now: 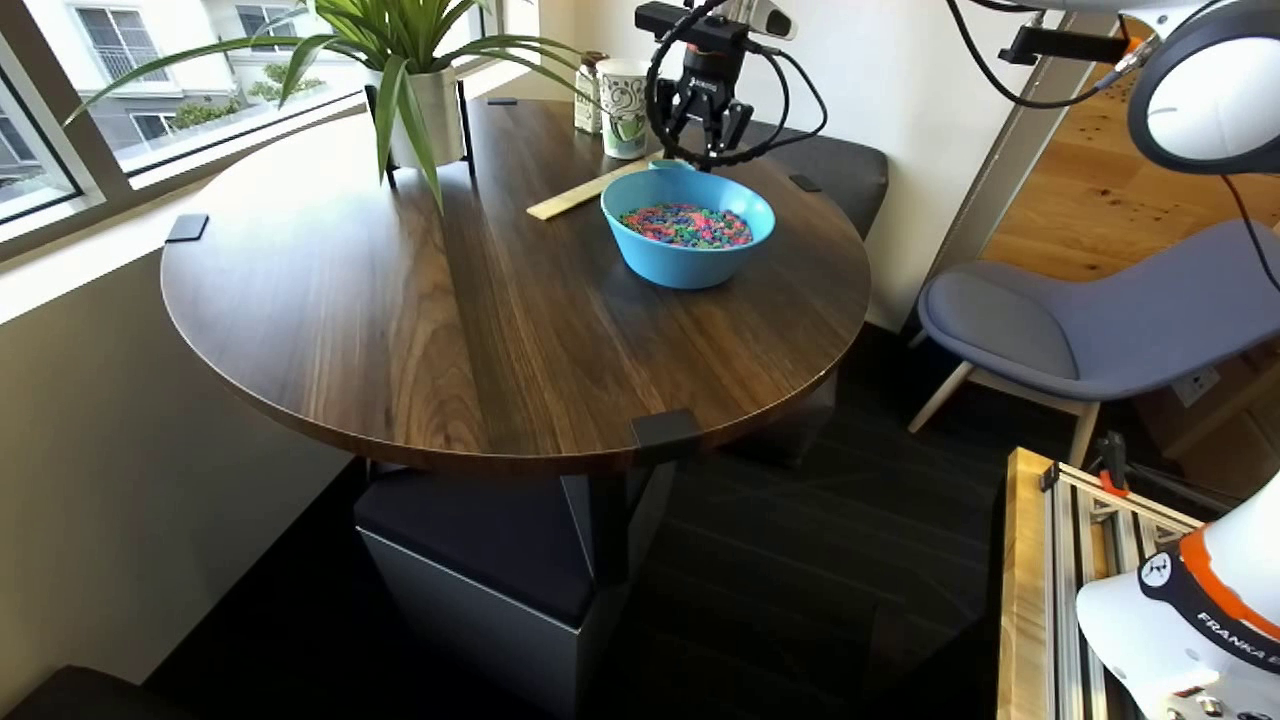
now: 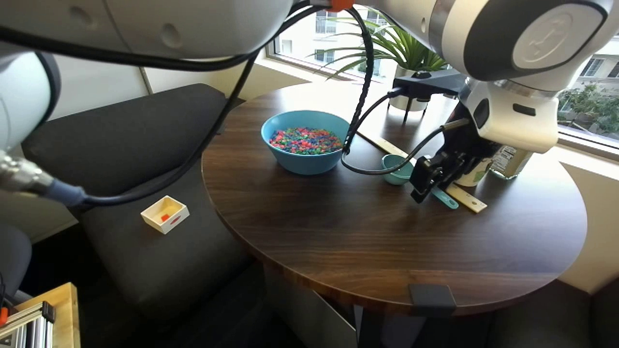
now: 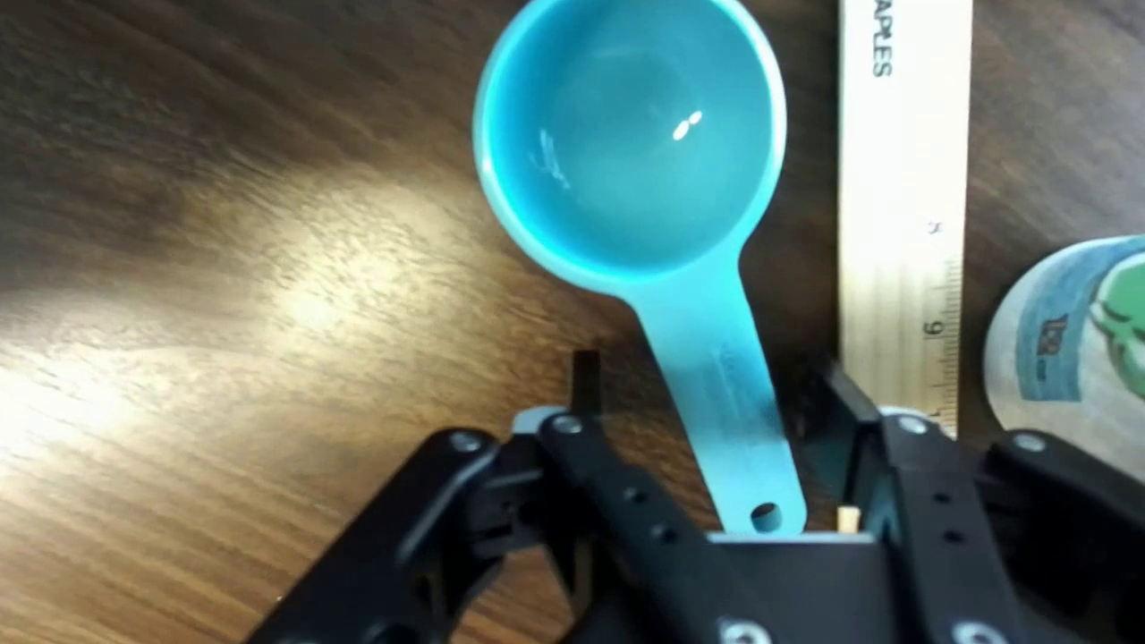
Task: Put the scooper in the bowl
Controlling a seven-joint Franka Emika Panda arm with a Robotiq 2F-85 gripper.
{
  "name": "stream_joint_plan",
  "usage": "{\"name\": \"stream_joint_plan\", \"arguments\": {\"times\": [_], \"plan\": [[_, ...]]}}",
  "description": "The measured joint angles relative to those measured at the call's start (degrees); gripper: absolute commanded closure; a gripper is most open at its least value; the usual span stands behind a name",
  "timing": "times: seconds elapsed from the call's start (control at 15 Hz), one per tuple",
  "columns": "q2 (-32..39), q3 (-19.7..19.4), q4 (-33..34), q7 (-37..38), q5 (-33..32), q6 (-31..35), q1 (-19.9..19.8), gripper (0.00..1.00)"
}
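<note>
The scoop [image 3: 680, 282] lay on the dark wooden table [image 3: 134, 537], outside of the bowl [image 2: 305, 165] but near to it. Its hollow side faced up, and its handle pointed away from the bowl. The gripper [image 3: 711, 398] was low over the table, in a released state: its fingers [image 3: 586, 385] stood apart, one at each side of the handle, and they grasped nothing. In the wrist view, wood was visible between the handle and one finger, while the finger near the wooden ruler [image 3: 903, 206] was just beside the handle. The ruler lay beside the scoop, and a cup [image 1: 625, 105] stood upright near a jar [image 1: 588, 100]. Inside the bowl there were many small coloured pieces [image 2: 307, 140]. A potted plant [image 1: 430, 110] stood also on the table.
</note>
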Motion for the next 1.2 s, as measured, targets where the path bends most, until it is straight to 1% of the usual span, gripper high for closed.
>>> {"name": "stream_joint_plan", "arguments": {"times": [0.2, 0.27, 0.33, 0.53, 0.67, 0.93, 1.2], "plan": [[0.6, 0.0, 1.2, 0.0, -0.1, -0.1, -0.1, 0.95], [0.7, 0.0, 1.6, 0.0, -0.2, -0.4, -0.1, 0.97], [0.7, -0.1, 2.0, 0.0, -0.2, -0.6, -0.2, 0.94], [0.3, -0.4, 3.4, -0.7, -0.5, -2.1, -0.6, 0.94], [-1.3, -0.8, 3.5, -2.5, -1.4, -2.7, -0.7, 0.94], [-7.4, -1.4, 2.4, -8.0, -4.9, -2.5, -0.5, 0.94], [-15.2, -1.2, -2.3, -11.1, -7.3, 0.2, 1.9, 0.94]]}}
